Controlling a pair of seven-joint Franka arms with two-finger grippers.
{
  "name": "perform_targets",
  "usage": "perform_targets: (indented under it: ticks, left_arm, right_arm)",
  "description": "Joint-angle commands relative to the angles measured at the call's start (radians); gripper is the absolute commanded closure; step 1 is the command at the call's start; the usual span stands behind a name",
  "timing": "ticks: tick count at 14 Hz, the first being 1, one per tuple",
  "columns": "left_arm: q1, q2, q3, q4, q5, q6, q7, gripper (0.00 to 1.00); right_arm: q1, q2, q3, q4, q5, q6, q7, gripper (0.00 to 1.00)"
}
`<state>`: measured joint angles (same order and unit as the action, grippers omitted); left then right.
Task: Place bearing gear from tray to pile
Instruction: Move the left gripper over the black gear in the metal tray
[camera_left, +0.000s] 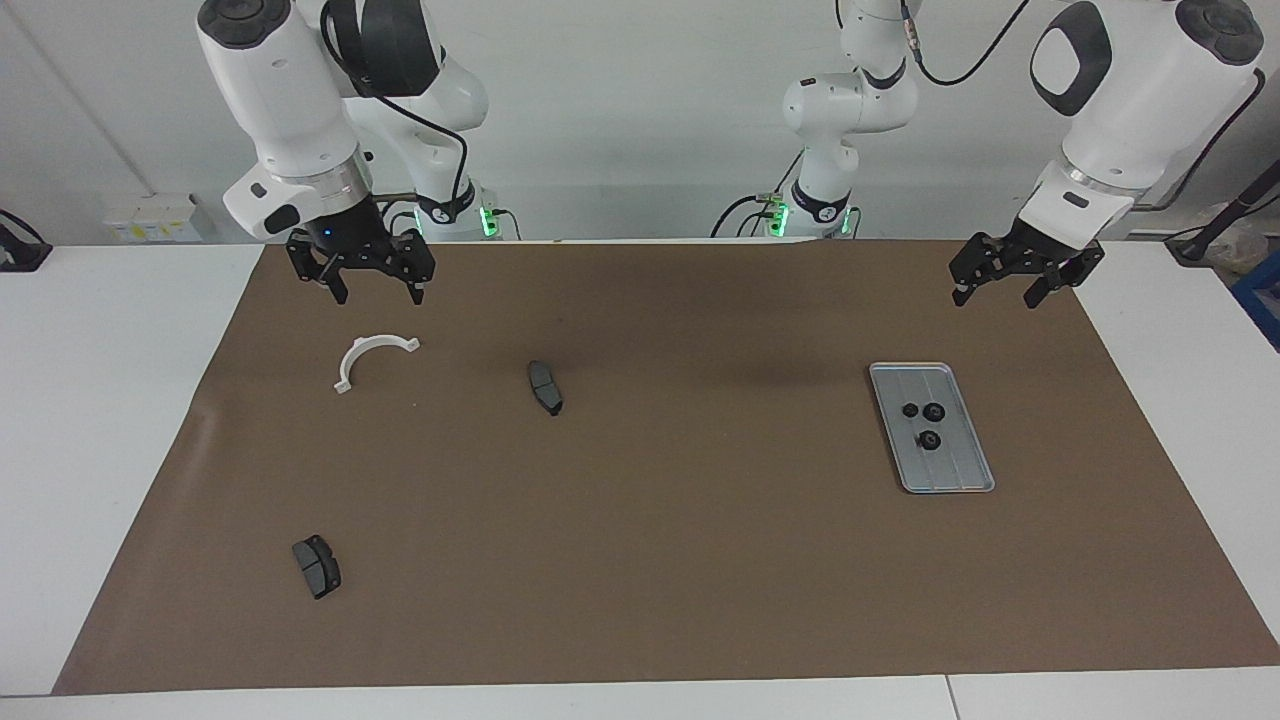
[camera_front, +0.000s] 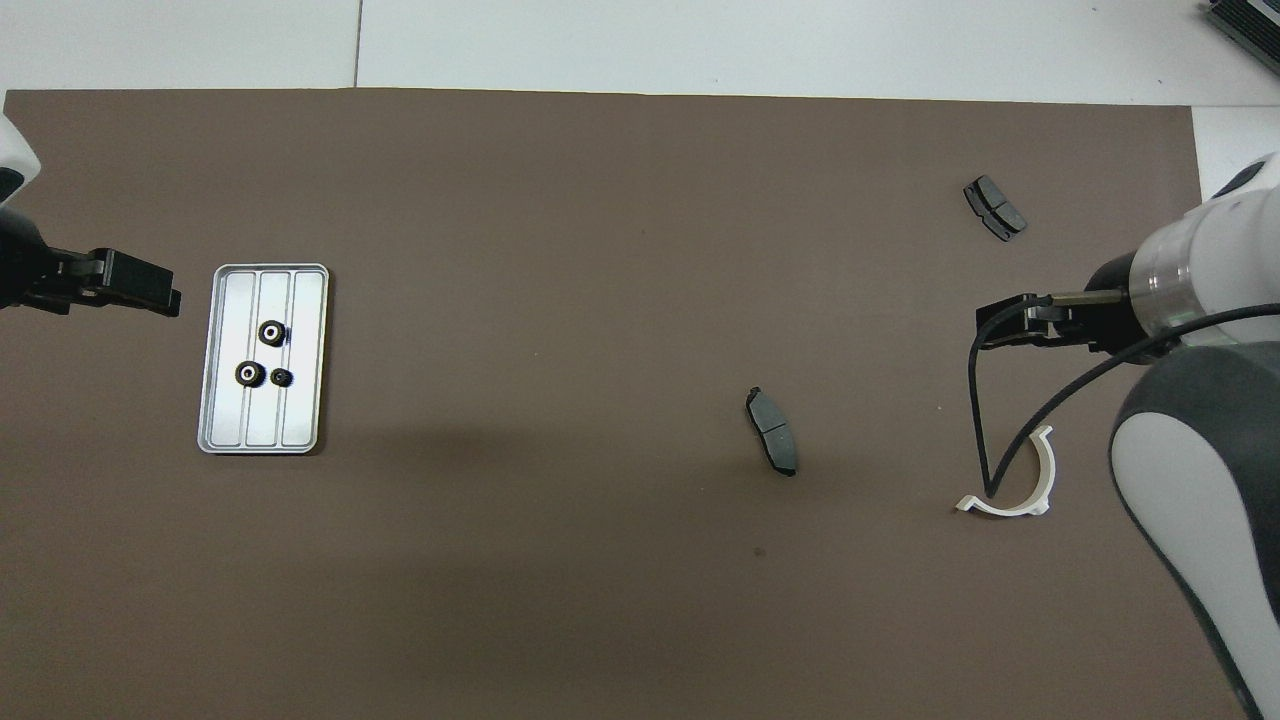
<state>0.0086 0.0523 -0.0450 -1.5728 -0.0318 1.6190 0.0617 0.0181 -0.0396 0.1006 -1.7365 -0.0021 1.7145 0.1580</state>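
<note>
Over the brown paper-covered surface at its own end, the right gripper hangs above the white half-ring plastic bracket, fingers wide apart, empty. Two dark grey curved brake pads lie scattered well apart. Three small black toothed bearing gears sit close together in the ridged silver-grey metal tray. The left gripper hangs nearby, fingers spread, empty. Risk: clustered gears may be knocked or pinched together; smooth tray may slide.

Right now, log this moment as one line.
left gripper open, over mat near tray | right gripper open, over bracket | three gears in tray
</note>
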Motion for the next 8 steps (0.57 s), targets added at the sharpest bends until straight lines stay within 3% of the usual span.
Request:
perform_targets:
  ticks: [1,5,8]
  left_arm:
    - [-0.007,-0.025,0.0,-0.036,0.021,0.024,-0.007,0.0]
    - [0.005,0.035,-0.001,-0.123,0.021,0.123,-0.002,0.0]
    - [0.008,0.079,-0.001,-0.271,0.02,0.367,0.0,0.0]
  right_arm:
    - [-0.018,-0.02,0.007,-0.02,0.03,0.011,-0.037,0.0]
    - [-0.018,-0.02,0.007,-0.02,0.031,0.011,-0.037,0.0]
    - [-0.018,-0.02,0.007,-0.02,0.031,0.011,-0.037,0.0]
